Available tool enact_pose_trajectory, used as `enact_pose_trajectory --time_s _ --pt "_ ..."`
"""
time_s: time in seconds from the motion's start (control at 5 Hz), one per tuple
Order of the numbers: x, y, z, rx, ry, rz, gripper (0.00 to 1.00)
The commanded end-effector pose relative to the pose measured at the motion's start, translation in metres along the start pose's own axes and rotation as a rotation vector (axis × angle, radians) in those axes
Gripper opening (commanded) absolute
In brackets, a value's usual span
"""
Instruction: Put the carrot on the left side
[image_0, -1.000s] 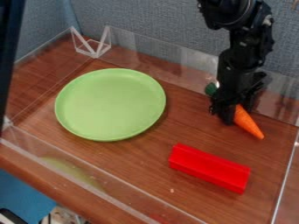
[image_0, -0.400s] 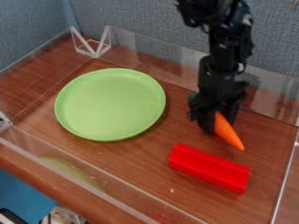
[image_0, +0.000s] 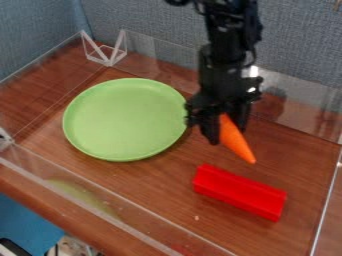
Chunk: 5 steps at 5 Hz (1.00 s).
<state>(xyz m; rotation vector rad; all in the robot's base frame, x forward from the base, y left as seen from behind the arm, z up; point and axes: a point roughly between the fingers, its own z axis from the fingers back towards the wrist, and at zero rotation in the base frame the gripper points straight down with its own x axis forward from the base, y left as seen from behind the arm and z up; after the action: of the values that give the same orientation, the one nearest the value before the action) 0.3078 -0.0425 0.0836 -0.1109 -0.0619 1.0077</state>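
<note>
The orange carrot (image_0: 238, 140) hangs tilted, tip pointing down to the right, just above the wooden table right of the green plate. My gripper (image_0: 219, 122) is shut on its upper end, so the green stem end is hidden between the black fingers. The arm comes down from the top of the view. The carrot's tip hovers over the far edge of the red block.
A round green plate (image_0: 123, 118) lies on the left half of the table. A red rectangular block (image_0: 241, 192) lies near the front right. A clear plastic corner bracket sits at the back left. Clear walls (image_0: 80, 215) ring the table.
The gripper has carried the carrot leftward from the right side toward the plate, and lifted it slightly off the table.
</note>
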Motion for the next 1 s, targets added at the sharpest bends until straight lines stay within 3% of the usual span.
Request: enact_pose_trajectory --time_s 0.0,0.4,0.6,0.8 --pt "0.000 0.029 0.012 -0.020 -0.049 0.013 0.00" --pt "-0.009 0.070 -0.008 0.017 -0.080 -0.059 0.00" --pt "-0.007 0.080 -0.024 0.023 -0.096 -0.152 0.00" --pt "0.004 0.084 -0.035 0.029 -0.105 -0.121 0.00"
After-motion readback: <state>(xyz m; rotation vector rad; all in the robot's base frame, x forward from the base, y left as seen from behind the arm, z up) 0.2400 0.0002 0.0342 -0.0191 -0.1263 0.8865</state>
